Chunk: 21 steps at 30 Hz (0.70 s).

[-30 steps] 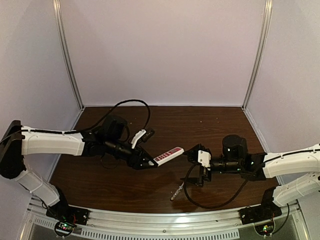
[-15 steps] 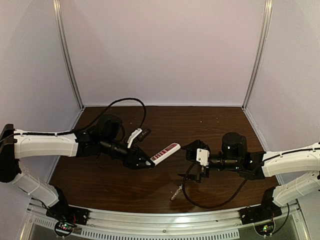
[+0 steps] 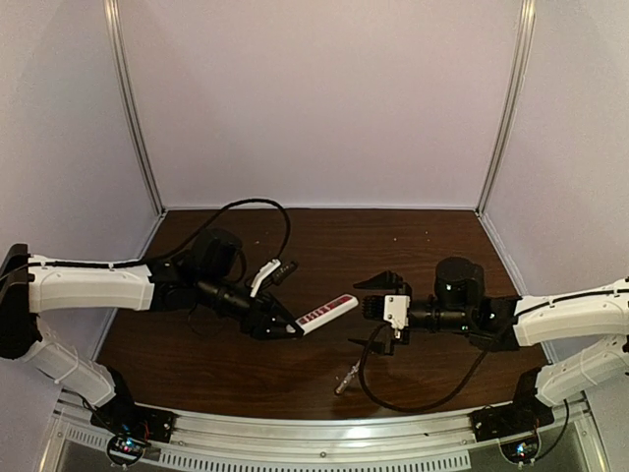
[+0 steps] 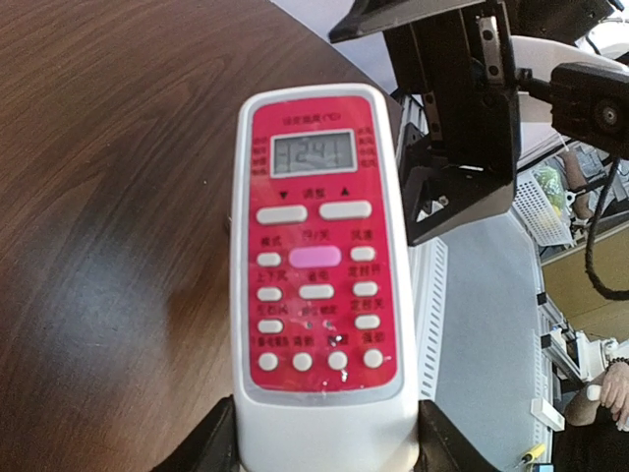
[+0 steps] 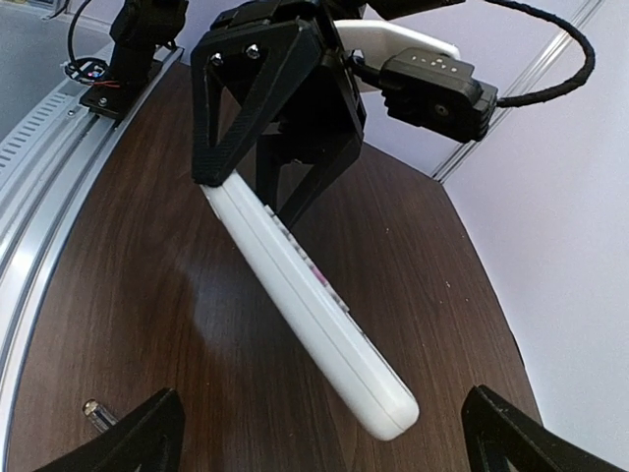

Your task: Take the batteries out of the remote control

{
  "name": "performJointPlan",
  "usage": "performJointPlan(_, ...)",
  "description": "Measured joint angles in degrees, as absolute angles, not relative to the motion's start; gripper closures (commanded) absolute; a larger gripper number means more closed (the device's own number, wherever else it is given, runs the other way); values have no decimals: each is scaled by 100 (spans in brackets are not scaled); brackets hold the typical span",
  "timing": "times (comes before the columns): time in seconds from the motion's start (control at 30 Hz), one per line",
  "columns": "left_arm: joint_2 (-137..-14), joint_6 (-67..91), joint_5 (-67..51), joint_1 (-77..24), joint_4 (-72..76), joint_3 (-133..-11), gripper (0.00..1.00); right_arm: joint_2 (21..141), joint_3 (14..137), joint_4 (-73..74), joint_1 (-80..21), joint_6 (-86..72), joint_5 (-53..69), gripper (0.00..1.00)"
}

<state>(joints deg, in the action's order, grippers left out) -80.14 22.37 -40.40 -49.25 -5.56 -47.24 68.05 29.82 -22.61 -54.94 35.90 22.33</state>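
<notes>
Facing left wrist, button-side: remote control (image 4: 319, 285)

Soft even overhead light, faint sheen on the table (image 4: 88, 197), sharp focus throughout.

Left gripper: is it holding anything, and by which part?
The left gripper holds the remote control by its bottom end, below the buttons.

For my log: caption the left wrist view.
Left hand grips the remote control, buttons up, before the open right hand.
</notes>
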Motion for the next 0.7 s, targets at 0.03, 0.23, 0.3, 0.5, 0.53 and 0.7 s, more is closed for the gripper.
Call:
performJointPlan(0.03,-8014,2237,-4066,-4934,-556,-4724,100,6884,3039,-2237,-5494,3642,2279,0)
performJointPlan(0.23,-8051,2239,-4215,-4963,-541,-4724,100,7352,3555,-2067,-5494,3979,2670,6)
performJointPlan(0.3,-8090,2239,-4248,-4963,-526,-4724,100,7478,3739,-1951,-5494,4062,2799,8)
performJointPlan(0.5,-8141,2305,-4222,-4963,-519,-4727,100,7592,4141,-1546,-5557,4101,2958,16)
performJointPlan(0.53,-8143,2368,-4202,-4963,-515,-4727,100,7592,4185,-1455,-5603,4108,2908,16)
performJointPlan(0.7,-8211,2724,-4040,-4963,-436,-4766,100,7627,4394,-939,-6058,4195,2255,18)
